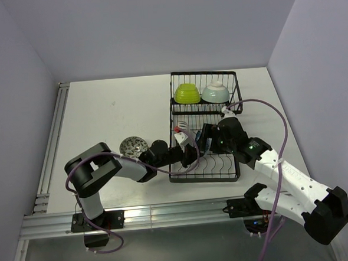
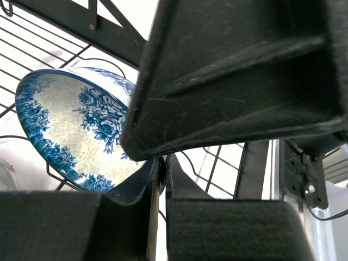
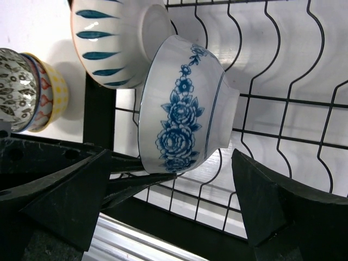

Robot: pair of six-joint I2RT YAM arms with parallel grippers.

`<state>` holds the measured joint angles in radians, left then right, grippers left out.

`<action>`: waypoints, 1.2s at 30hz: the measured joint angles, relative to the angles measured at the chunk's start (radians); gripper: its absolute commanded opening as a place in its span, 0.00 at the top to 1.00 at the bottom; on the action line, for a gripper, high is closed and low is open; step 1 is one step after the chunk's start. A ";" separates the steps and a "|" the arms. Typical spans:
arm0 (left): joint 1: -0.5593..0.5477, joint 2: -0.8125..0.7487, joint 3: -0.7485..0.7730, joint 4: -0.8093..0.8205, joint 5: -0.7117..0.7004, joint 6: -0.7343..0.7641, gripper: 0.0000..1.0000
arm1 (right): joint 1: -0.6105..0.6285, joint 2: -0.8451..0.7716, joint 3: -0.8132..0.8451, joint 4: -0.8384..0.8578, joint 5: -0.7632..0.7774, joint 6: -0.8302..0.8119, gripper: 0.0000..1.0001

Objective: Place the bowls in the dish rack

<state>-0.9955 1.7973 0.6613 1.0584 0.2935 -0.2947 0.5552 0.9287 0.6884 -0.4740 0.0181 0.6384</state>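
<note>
Floral bowl [image 3: 182, 103], striped bowl [image 3: 109, 38] beside — dish rack [image 3: 99, 114]

One dish rack [image 1: 206, 177]; two claws, the left claw [image 2: 162, 174] and the right claw [image 3: 171, 163]. Inside the right claw, one blue-flowered bowl [image 3: 182, 103]; beyond it, one striped bowl [image 3: 117, 41]; to the claw's left, a nested stack [image 3: 32, 89] of seemingly three bowls; far beyond, one lime green bowl [image 1: 186, 93] and one pale mint bowl [image 1: 215, 92].

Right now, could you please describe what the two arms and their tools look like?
The left arm and right arm have white links with black joints; a purple cable runs along each. Green lights glow on the right one. The left tool and right tool have matte black, wedge-shaped fingers.
</note>
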 measured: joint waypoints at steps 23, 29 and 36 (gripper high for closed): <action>0.062 0.094 0.087 0.084 0.058 -0.150 1.00 | -0.005 -0.101 0.005 0.016 0.006 -0.001 0.02; 0.084 0.133 0.136 0.081 0.058 -0.169 1.00 | -0.016 -0.122 0.005 0.016 0.008 -0.001 0.02; 0.097 0.155 0.159 0.083 0.068 -0.172 1.00 | -0.021 -0.127 0.005 0.016 0.005 -0.001 0.02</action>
<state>-0.8989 1.9526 0.8204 1.1412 0.3618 -0.4667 0.5343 0.8021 0.6930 -0.4576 0.0227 0.6373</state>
